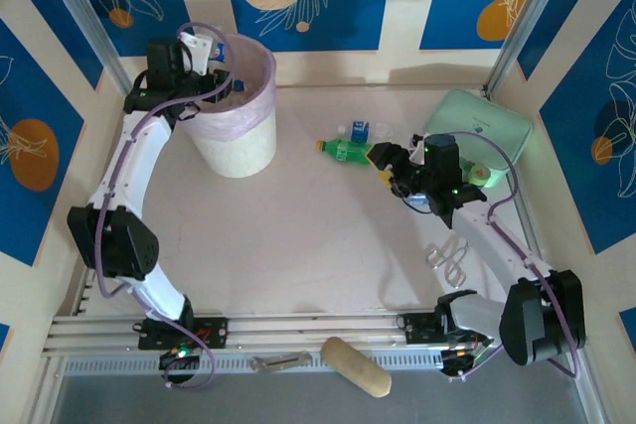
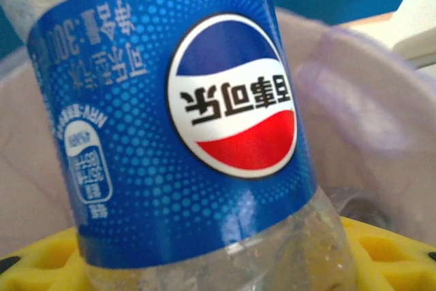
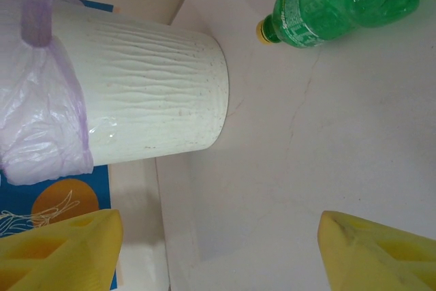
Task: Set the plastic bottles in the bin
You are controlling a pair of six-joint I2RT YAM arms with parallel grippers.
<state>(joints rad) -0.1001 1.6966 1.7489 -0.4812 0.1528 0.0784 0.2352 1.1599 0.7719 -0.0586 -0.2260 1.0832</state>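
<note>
Our left gripper (image 1: 219, 76) is clamped on a blue bottle (image 2: 170, 134). We hold it over the open bin (image 1: 238, 151), which stands at the far left of the table (image 1: 298, 245). Our right gripper (image 3: 218, 243) has its fingers wide apart with nothing between them. A green bottle (image 1: 346, 151) lies on its side near it. A small bottle (image 1: 360, 130) lies just beside the green one.

Blue-label bottle (image 2: 204, 134) cropped both ends, green bottle (image 3: 340, 5) clipped by top edge
</note>
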